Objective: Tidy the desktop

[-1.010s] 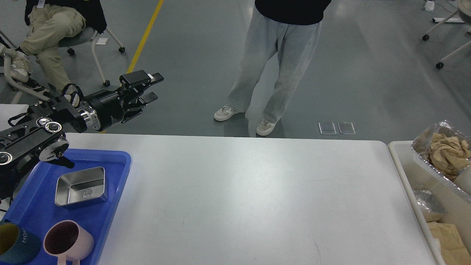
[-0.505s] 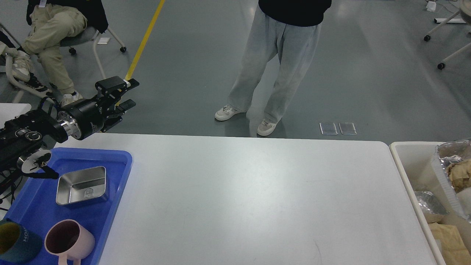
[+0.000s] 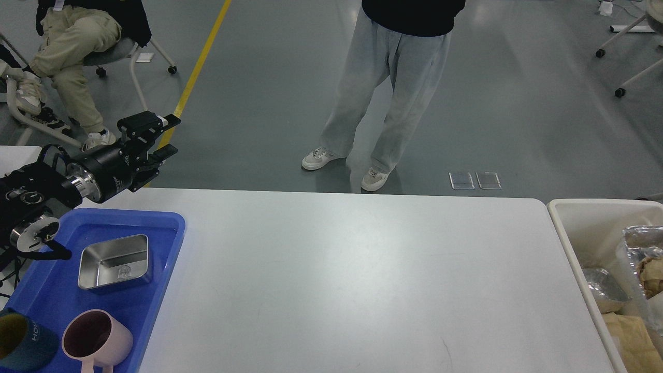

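Note:
The desktop (image 3: 352, 280) is a wide white tabletop with rounded corners filling the lower middle of the head view. My left gripper (image 3: 164, 135) hangs above its far left corner, past the back edge, open with nothing between its fingers. On the left a blue tray (image 3: 155, 290) holds a steel rectangular dish (image 3: 114, 261), a pink mug (image 3: 96, 339) and a dark teal cup (image 3: 23, 347). My right gripper is out of view.
A white bin (image 3: 575, 243) at the right edge holds foil containers (image 3: 603, 290) and crumpled brown paper (image 3: 629, 336). A standing person (image 3: 383, 93) is just beyond the desktop's far edge. A seated person (image 3: 67, 46) is at the far left.
My left arm has drawn back to the left and slightly down, its gripper still open. The foil container with brown paper at the right has dropped lower into the bin.

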